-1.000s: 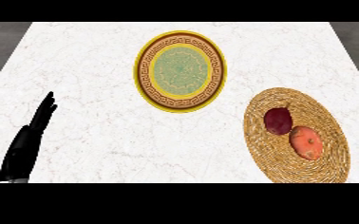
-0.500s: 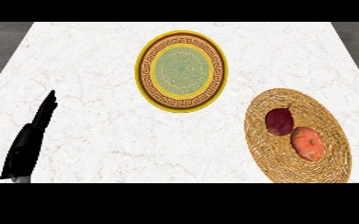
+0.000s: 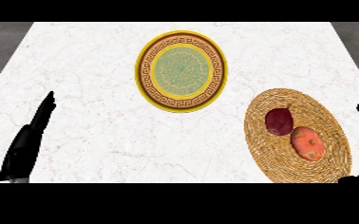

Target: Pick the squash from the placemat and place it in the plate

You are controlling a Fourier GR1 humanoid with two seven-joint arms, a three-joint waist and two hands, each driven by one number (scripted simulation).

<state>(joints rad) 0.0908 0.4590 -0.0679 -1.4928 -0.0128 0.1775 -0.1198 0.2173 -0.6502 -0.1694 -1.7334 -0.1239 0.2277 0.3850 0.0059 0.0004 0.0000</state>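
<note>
An orange squash [image 3: 307, 143] lies on the round woven placemat [image 3: 280, 102] at the right, touching a dark red fruit [image 3: 279, 121] just above it. The plate [image 3: 142, 71], yellow-rimmed with a brown patterned band and a green centre, sits at the upper middle with nothing on it. My left hand [image 3: 32, 135] rests at the lower left, fingers straight and pointing up, far from the squash and holding nothing. Only two small black patches of my right hand [image 3: 349, 180] show, one at the lower right edge, beside the placemat, and one higher on the right edge.
The counter top [image 3: 98, 137] is white marble. Bare counter lies between the plate and the placemat. A grey strip [image 3: 10, 33] marks the counter's far left edge.
</note>
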